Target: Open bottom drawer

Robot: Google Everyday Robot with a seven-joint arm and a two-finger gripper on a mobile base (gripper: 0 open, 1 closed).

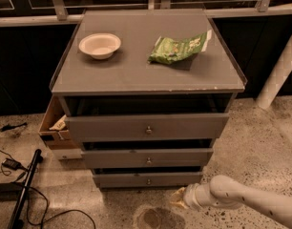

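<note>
The grey cabinet [146,75] has three drawers. The bottom drawer [147,179] is the lowest and slimmest grey front, with a small round metal knob [148,182] at its centre. A dark gap shows above it. My gripper [178,199] is low near the floor, just right of and below the bottom drawer's front, at the end of my white arm [246,202] that comes in from the lower right. It is apart from the knob.
A white bowl [99,45] and a green snack bag [179,48] lie on the cabinet top. A cardboard box [53,125] sits at the cabinet's left. Cables and a black stand [22,190] lie on the floor at left. A white post [278,70] stands at right.
</note>
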